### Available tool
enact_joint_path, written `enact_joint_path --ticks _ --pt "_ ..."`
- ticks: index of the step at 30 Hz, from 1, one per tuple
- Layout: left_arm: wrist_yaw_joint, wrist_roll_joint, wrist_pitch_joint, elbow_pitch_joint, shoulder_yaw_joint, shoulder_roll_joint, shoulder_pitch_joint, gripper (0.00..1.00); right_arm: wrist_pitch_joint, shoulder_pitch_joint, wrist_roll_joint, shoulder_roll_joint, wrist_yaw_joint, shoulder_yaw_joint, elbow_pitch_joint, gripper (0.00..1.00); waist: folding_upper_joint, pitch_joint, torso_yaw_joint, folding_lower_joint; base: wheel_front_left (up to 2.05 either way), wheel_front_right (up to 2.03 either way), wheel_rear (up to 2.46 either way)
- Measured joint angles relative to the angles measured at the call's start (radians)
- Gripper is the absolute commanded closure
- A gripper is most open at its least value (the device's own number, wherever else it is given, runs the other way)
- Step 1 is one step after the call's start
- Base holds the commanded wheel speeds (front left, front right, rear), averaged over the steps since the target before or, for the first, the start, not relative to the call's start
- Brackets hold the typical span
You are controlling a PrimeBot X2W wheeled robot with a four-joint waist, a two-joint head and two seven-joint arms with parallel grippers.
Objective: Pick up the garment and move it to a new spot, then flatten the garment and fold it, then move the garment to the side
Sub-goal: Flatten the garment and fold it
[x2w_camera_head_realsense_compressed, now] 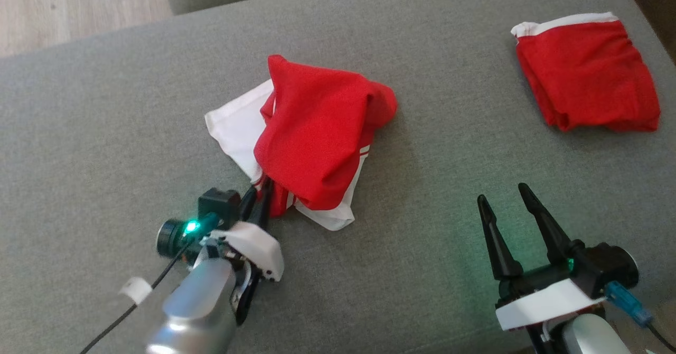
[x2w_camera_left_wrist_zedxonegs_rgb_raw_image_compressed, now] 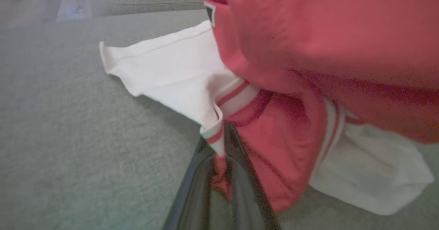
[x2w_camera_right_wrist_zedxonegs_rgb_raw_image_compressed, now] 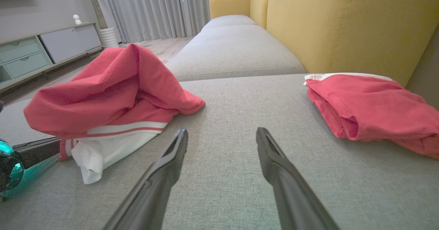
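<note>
The garment (x2w_camera_head_realsense_compressed: pixel 317 142) is a crumpled red and white piece lying in a heap in the middle of the grey cushion (x2w_camera_head_realsense_compressed: pixel 105 132). My left gripper (x2w_camera_head_realsense_compressed: pixel 261 193) is shut on its near striped hem. In the left wrist view the two dark fingers (x2w_camera_left_wrist_zedxonegs_rgb_raw_image_compressed: pixel 240 154) pinch the red and white striped edge of the garment (x2w_camera_left_wrist_zedxonegs_rgb_raw_image_compressed: pixel 219 137). My right gripper (x2w_camera_head_realsense_compressed: pixel 508 195) stands open above the bare cushion to the right of the garment, nothing between its fingers. The right wrist view has the garment (x2w_camera_right_wrist_zedxonegs_rgb_raw_image_compressed: pixel 113 89) on the left and the right gripper (x2w_camera_right_wrist_zedxonegs_rgb_raw_image_compressed: pixel 222 135) open over the cushion.
A second red garment (x2w_camera_head_realsense_compressed: pixel 586 76), folded with a white band, lies at the far right of the cushion, also shown as the folded garment (x2w_camera_right_wrist_zedxonegs_rgb_raw_image_compressed: pixel 367 103). A yellow sofa back (x2w_camera_right_wrist_zedxonegs_rgb_raw_image_compressed: pixel 343 27) rises behind it. Wooden floor (x2w_camera_head_realsense_compressed: pixel 68 5) lies beyond the cushion's far left edge.
</note>
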Motion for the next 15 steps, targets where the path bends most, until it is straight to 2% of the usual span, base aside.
enact_joint_path --ticks 6,10,15 --pt "-0.017 0.100 0.002 -0.114 -0.022 0.005 -0.088 1.00 0.000 0.002 0.000 0.001 0.000 0.003 0.001 0.00 0.0000 -0.051 -0.003 -0.0002 0.00 0.00 0.00" --pt "-0.035 0.167 0.001 -0.197 -0.045 0.013 -0.240 1.00 0.000 0.005 0.000 0.011 0.000 0.013 0.002 0.00 0.0000 -0.097 -0.017 -0.0003 0.00 0.00 0.00" --pt "-0.052 0.208 0.001 -0.225 -0.091 0.015 -0.422 1.00 0.000 0.036 0.004 0.018 0.000 0.031 0.007 0.00 0.0000 -0.155 -0.045 -0.0004 0.00 0.00 0.00"
